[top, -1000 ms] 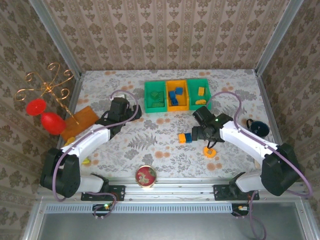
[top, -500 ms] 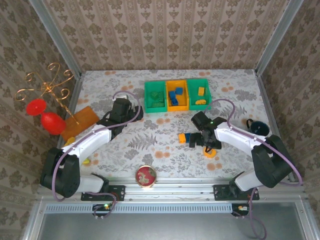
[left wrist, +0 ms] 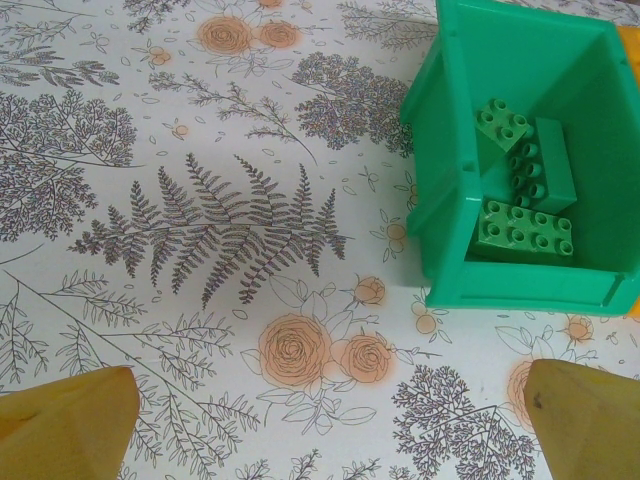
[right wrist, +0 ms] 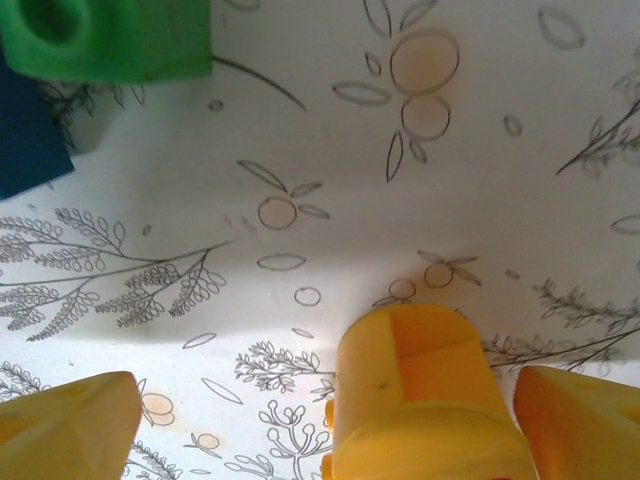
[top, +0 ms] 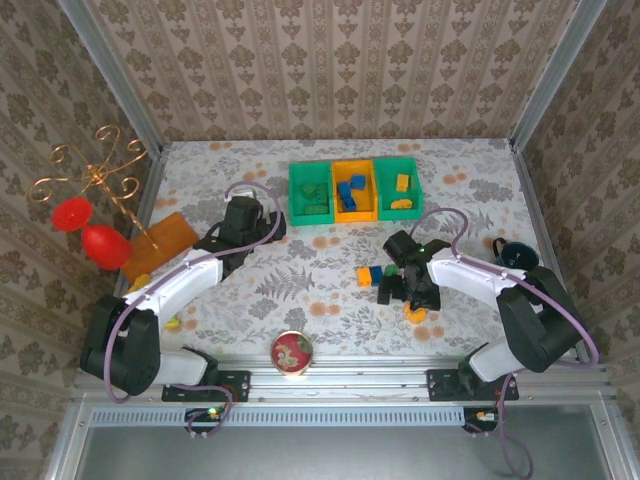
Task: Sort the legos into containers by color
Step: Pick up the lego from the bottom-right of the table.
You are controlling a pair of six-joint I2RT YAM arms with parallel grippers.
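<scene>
Three containers stand in a row at the back: a green bin (top: 313, 190) with green legos (left wrist: 522, 195), an orange bin (top: 354, 188) with blue ones, and a green bin (top: 398, 186) with orange-yellow ones. An orange lego (top: 364, 275), a blue lego (top: 376, 272) and a green lego (top: 390, 270) lie mid-table. My right gripper (top: 405, 295) (right wrist: 325, 400) is open, low over the table, straddling an orange-yellow piece (right wrist: 425, 385) that sits close to its right finger (right wrist: 580, 420). My left gripper (top: 252, 215) (left wrist: 325, 420) is open and empty, just short of the left green bin (left wrist: 520, 270).
A round red-lidded tin (top: 291, 352) sits at the near edge. A flat orange sheet (top: 160, 240) and a gold stand with red balls (top: 95, 190) are at the left. A dark cup (top: 518, 255) stands at the right.
My right gripper has come down and toward the near edge, away from the three loose legos, over the orange-yellow piece. The left gripper shifted slightly toward the bins.
</scene>
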